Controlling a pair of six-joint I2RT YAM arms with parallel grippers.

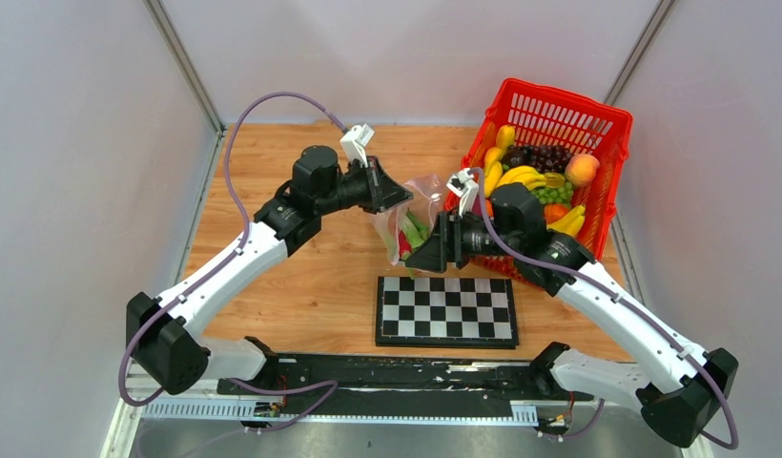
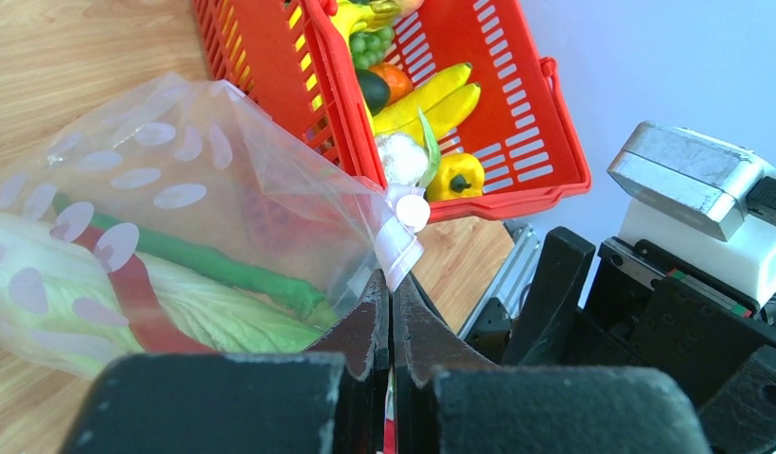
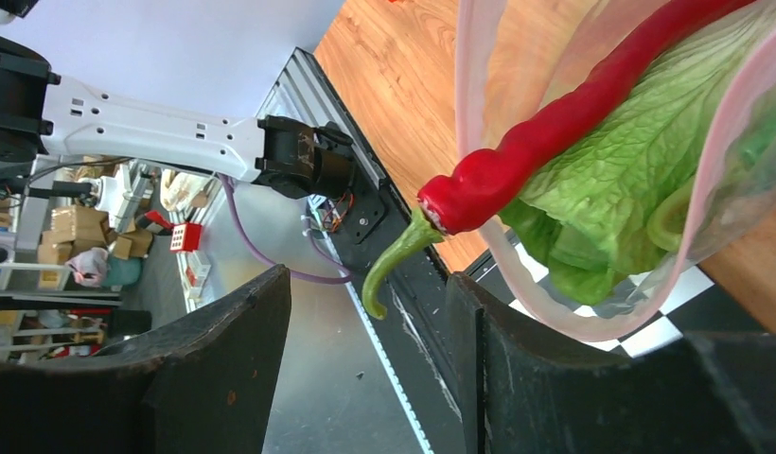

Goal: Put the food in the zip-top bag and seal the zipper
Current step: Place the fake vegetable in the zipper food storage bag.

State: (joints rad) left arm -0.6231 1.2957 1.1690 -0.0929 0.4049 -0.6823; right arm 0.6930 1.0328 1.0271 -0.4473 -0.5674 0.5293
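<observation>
Zip-top bag [image 1: 423,196]: edge pinched in your clenched left pincer [image 2: 391,293] | right pincer [image 3: 363,284] spread wide, bag mouth just ahead of its tips | film probably limp, light, slippery | grip the firmer pink zipper [image 3: 465,95], not the film

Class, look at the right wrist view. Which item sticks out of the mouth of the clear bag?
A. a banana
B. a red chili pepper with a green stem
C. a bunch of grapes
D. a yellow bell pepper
B: the red chili pepper lies over the lettuce, and its green stem end reaches out past the pink rim of the zip-top bag.
</observation>
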